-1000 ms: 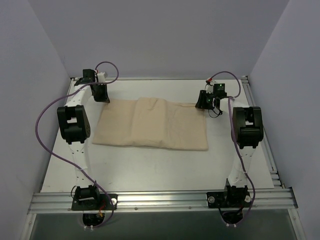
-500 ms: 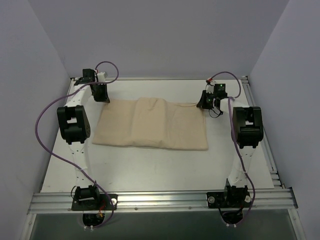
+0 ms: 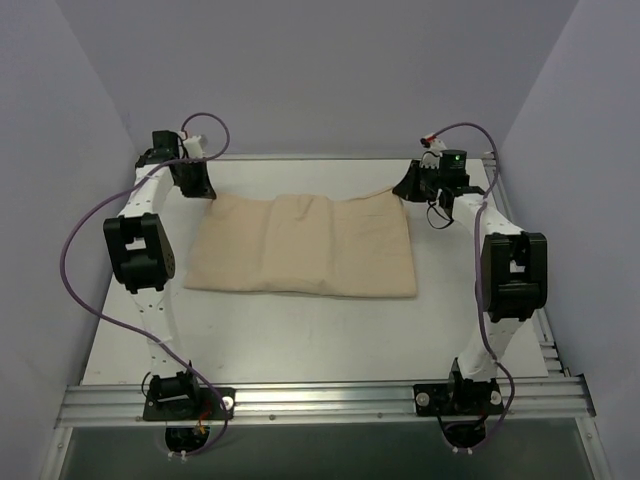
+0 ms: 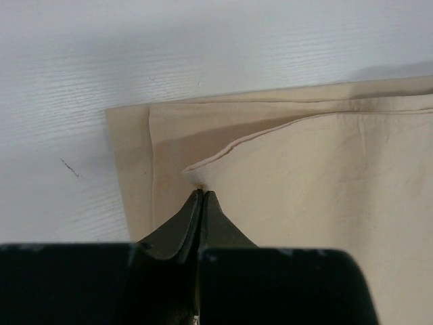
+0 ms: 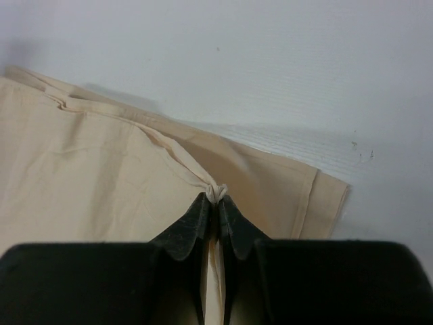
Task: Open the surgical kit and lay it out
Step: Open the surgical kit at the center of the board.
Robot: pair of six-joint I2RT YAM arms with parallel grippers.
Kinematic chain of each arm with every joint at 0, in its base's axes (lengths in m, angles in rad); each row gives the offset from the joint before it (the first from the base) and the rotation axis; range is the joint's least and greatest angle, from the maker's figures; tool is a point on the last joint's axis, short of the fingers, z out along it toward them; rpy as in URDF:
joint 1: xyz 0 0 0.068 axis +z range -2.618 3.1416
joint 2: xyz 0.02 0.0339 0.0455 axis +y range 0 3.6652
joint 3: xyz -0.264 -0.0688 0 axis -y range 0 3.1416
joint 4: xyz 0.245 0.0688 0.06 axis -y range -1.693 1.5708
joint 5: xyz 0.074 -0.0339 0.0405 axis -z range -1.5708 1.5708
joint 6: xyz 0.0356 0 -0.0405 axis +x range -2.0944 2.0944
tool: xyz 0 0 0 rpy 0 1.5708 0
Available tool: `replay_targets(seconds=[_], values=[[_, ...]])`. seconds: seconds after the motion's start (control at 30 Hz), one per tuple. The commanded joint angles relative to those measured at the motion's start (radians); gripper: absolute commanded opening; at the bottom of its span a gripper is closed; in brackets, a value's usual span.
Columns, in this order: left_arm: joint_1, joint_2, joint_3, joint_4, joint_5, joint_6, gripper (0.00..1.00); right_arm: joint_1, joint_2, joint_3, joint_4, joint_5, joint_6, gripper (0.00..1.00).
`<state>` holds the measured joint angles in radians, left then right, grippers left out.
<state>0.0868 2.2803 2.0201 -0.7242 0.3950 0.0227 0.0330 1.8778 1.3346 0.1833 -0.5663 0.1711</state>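
Observation:
The surgical kit (image 3: 305, 245) lies folded shut in its beige cloth wrap in the middle of the white table (image 3: 300, 335); whatever it holds is hidden. At the wrap's far left corner, my left gripper (image 3: 203, 192) is shut on the corner of the top cloth layer (image 4: 325, 183), its tips (image 4: 201, 192) pinching the hem. My right gripper (image 3: 406, 190) is at the far right corner. It is shut on a bunched corner of the top layer (image 5: 88, 176), which puckers at the tips (image 5: 216, 196). Lower cloth layers lie flat beneath both corners.
Purple-grey walls close in the table at the back and both sides. An aluminium rail (image 3: 320, 400) carrying both arm bases runs along the near edge, and another rail (image 3: 525, 270) runs down the right side. Purple cables loop off both arms.
The right gripper has shut on the far right cloth corner. Both arms have then risen, the right one much more, and the far right corner is pulled up and away.

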Motion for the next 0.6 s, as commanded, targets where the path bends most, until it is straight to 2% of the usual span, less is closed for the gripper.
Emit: replay_targets(seconds=[0.0,0.33,0.5,0.57], values=[[0.013,-0.139,-0.024,0.011,0.062,0.029,0.02,-0.01,-0.095,-0.049,-0.001,-0.043,0.008,0.0],[0.024,-0.315,-0.204,0.022,0.18,0.109,0.02,-0.013,-0.333,-0.221,-0.094,-0.067,0.045,0.0],[0.039,-0.406,-0.294,-0.016,0.254,0.167,0.02,-0.004,-0.446,-0.307,-0.18,-0.029,0.065,0.0],[0.063,-0.465,-0.356,-0.058,0.309,0.209,0.02,0.007,-0.509,-0.366,-0.264,0.005,0.068,0.0]])
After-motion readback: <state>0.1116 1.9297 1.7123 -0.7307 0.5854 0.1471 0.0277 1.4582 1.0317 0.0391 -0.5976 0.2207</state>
